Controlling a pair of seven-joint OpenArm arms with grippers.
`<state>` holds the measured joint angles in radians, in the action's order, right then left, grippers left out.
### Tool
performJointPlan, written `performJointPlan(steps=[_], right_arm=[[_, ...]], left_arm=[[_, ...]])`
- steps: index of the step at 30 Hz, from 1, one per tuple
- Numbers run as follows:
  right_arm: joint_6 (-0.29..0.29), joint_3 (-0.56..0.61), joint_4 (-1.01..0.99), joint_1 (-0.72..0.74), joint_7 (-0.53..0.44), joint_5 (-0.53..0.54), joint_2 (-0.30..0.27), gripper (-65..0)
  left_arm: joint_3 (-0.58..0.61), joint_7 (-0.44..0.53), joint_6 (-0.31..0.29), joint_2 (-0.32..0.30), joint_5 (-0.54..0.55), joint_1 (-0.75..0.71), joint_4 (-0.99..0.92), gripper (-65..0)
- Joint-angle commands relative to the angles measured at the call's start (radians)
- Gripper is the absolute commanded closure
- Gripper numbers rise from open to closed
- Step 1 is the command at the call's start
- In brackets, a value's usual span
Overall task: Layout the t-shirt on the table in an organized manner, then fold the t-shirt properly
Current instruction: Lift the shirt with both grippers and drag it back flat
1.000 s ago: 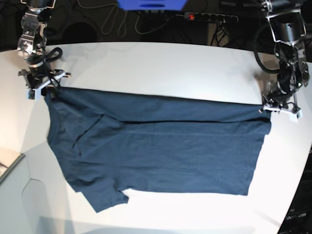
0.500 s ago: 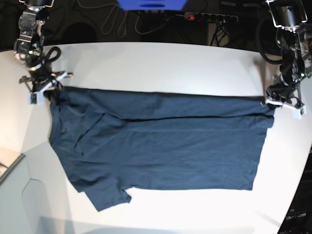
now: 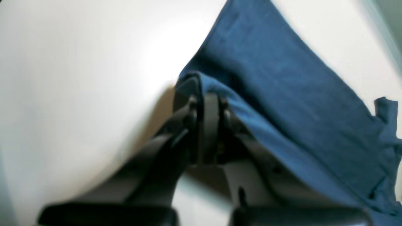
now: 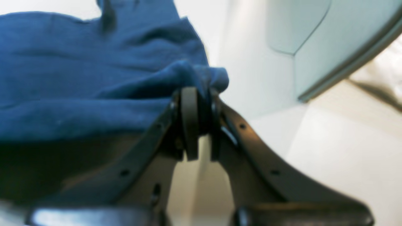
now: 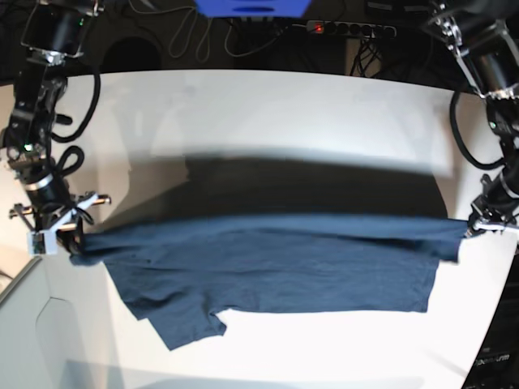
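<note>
above the smooth white table (image 5: 268, 105), the soft navy-blue cloth t-shirt (image 5: 276, 263) hangs stretched between both claws, its lower half resting on the tabletop. left gripper (image 5: 480, 227) and right gripper (image 5: 61, 237) each pinch a corner. seemingly mid-layout; next, lower it flat without slack.

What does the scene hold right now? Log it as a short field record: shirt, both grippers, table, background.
t-shirt: dark navy, top edge lifted and stretched between the arms, lower part draped on the table
left gripper: shut on the t-shirt's edge
right gripper: shut on the opposite end of the same edge
table: white, shirt's shadow on it
background: power strip with a red light
</note>
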<state>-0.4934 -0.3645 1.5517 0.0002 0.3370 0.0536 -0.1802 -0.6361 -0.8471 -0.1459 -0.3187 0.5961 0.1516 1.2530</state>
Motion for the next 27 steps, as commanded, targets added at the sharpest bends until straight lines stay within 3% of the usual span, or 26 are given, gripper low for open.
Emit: performJointPlan(steps=[1,4,18,27], right_arm=[[-0.003,-0.006,0.026,0.011,-0.017,0.01,-0.011,0.0],[-0.003,-0.008,0.042,0.007,-0.016,0.012,-0.005,0.0],[-0.003,-0.009,0.108,-0.157,-0.017,0.018,-0.002,0.0],[-0.003,-0.011,0.235,-0.136,-0.032,0.018,0.029,0.0]], left_arm=[[-0.015,-0.007,-0.001,-0.02,0.006,0.024,0.015,-0.1],[-0.035,-0.047,-0.001,-0.02,0.006,0.032,0.015,-0.1],[-0.046,-0.042,-0.002,-0.02,0.008,-0.106,0.015,-0.1],[-0.081,-0.051,-0.002,-0.015,0.009,-0.137,0.113,-0.1]])
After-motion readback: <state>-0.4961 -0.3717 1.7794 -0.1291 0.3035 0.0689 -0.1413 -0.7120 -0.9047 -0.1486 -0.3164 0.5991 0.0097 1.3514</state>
